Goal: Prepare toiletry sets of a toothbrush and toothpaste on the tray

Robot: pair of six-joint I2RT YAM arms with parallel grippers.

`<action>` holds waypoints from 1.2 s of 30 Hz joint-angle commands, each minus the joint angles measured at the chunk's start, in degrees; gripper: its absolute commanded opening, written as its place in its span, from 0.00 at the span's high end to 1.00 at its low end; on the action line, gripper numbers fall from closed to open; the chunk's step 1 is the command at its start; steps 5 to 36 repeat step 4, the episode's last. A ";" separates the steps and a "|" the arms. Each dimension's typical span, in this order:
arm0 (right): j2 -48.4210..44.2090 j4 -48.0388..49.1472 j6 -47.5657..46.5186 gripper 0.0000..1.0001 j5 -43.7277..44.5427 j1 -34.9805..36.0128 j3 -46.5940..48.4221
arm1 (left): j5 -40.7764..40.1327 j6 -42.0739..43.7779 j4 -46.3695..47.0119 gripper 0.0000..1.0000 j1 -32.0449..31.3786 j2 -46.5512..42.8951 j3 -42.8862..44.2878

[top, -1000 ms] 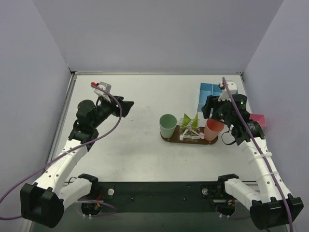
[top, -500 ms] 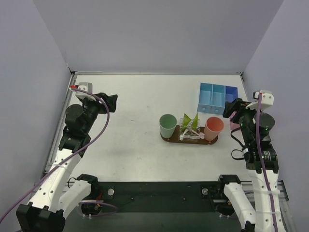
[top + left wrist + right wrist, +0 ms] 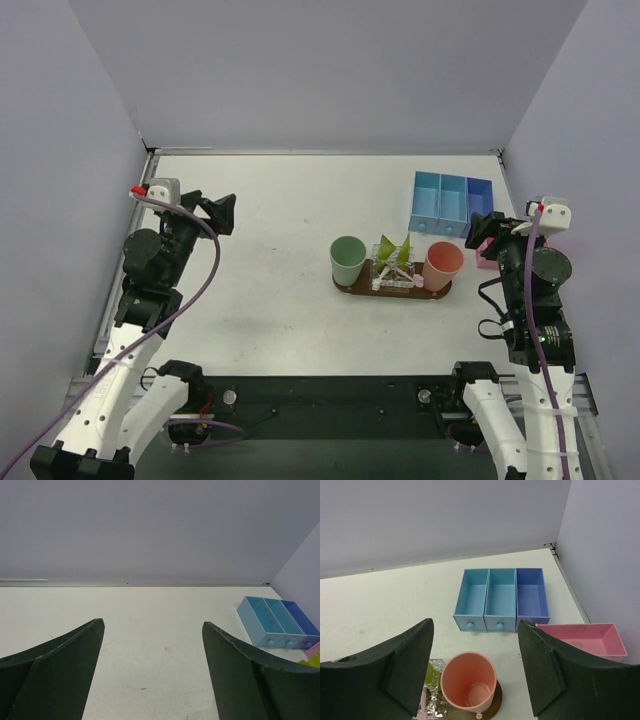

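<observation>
- tray (image 3: pixel 352 289): right of the table's middle, green cup (image 3: pixel 347 258) at its left end, salmon cup (image 3: pixel 443 264) at its right end, sets between; looks about done.
- blue bin (image 3: pixel 450 203): far right corner, likely supply storage.
- left gripper (image 3: pixel 222 212): near left edge, jaws spread, empty.
- right gripper (image 3: pixel 482 225): near right edge, same; both likely parked clear.
- toothpaste tubes (image 3: pixel 392 250): standing tilted on tray.
- toothbrush (image 3: pixel 395 284): lying at their foot.

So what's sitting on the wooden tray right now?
On the tray: a green cup and a salmon cup at its ends, lime-green toothpaste tubes and pale toothbrushes between them. The cups cover the wood beneath.
</observation>
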 commanded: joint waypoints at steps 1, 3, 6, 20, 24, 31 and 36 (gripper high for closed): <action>0.38 4.07 -0.59 0.37 0.27 -0.10 -0.13 | -0.82 0.89 3.04 0.09 -0.04 -0.51 0.15; 0.29 3.63 -0.77 0.37 0.35 -0.10 0.05 | -0.82 0.63 2.87 0.09 -0.04 -0.33 0.42; 0.29 3.20 -0.86 0.37 0.70 -0.10 0.14 | -0.82 0.72 2.87 0.09 -0.04 -0.24 0.51; 0.29 3.20 -0.86 0.37 0.70 -0.10 0.14 | -0.82 0.72 2.87 0.09 -0.04 -0.24 0.51; 0.29 3.20 -0.86 0.37 0.70 -0.10 0.14 | -0.82 0.72 2.87 0.09 -0.04 -0.24 0.51; 0.29 3.20 -0.86 0.37 0.70 -0.10 0.14 | -0.82 0.72 2.87 0.09 -0.04 -0.24 0.51; 0.29 3.20 -0.86 0.37 0.70 -0.10 0.14 | -0.82 0.72 2.87 0.09 -0.04 -0.24 0.51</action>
